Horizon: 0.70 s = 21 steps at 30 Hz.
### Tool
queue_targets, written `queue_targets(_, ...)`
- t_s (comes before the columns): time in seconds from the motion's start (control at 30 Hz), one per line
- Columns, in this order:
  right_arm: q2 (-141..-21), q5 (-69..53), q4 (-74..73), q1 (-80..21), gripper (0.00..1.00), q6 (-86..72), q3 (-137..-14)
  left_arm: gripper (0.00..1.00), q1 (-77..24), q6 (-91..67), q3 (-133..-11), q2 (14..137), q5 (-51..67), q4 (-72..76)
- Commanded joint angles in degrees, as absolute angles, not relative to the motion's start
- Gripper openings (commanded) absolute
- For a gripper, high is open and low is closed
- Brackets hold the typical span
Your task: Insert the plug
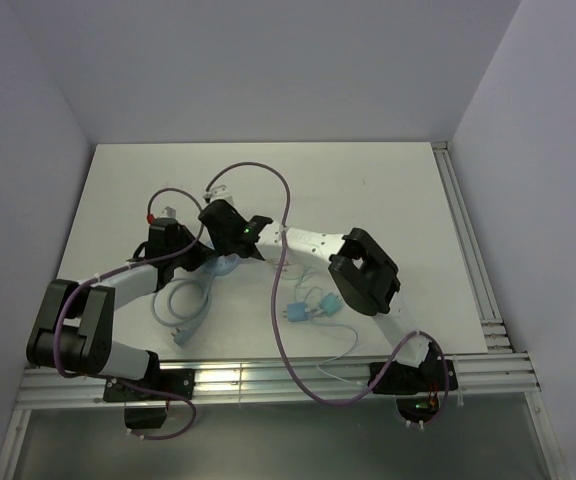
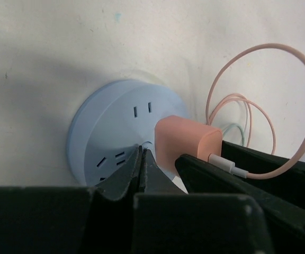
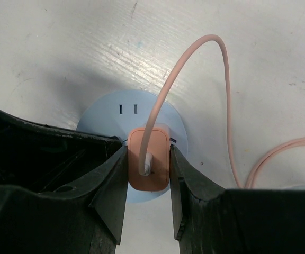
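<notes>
The right fingers point(image 3: 113, 174) clamp the plug point(image 3: 158, 161) from both sides, one pad flat against each of its side faces. The plug is a salmon-pink block, held upright with its back end facing the wrist camera. A cable point(image 3: 224, 106) of the same pink leaves the middle of that back end. It arcs up and over to the right, then loops on the counter point(image 3: 62, 53).

The plug stands over the near half of the socket point(image 3: 102, 114), a round pale-blue disc lying flat on the counter. A pair of slots shows on the disc just beyond the plug. From the left wrist the plug's point(image 2: 181, 140) front end sits against the socket's point(image 2: 105, 121) face, but its pins are hidden.

The left fingers point(image 2: 134, 172) are pressed together with nothing between them. Their tips rest on the socket's face, just left of the plug and near more slots.

From above, both arms meet over the socket point(image 1: 223, 268) at the middle of the counter.
</notes>
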<state>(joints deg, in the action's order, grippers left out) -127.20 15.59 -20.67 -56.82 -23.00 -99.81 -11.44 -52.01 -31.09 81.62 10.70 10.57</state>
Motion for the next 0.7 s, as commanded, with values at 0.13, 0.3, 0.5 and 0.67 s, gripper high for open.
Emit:
queue_targets(0.13, -132.2, 6.2, -28.5, -56.3, 0.12, -25.3, -93.9, 0.11, -12.4, -52.5, -29.2, 77.1, 12.1, 3.9)
queue_targets(0.3, -130.8, 7.1, -31.2, -54.8, 0.28, -22.2, -97.3, 0.46, -11.7, -52.8, -29.0, 69.9, 9.8, 0.2)
queue_targets(0.5, -127.0, 7.5, -30.6, -53.9, 0.52, -20.3, -97.8, 0.61, -9.5, -51.3, -30.2, 59.4, 7.6, -8.0)
queue_targets(0.67, -123.5, 6.9, -32.1, -53.1, 0.65, -19.7, -100.3, 0.62, -7.6, -49.6, -31.2, 51.3, 7.0, -14.9)
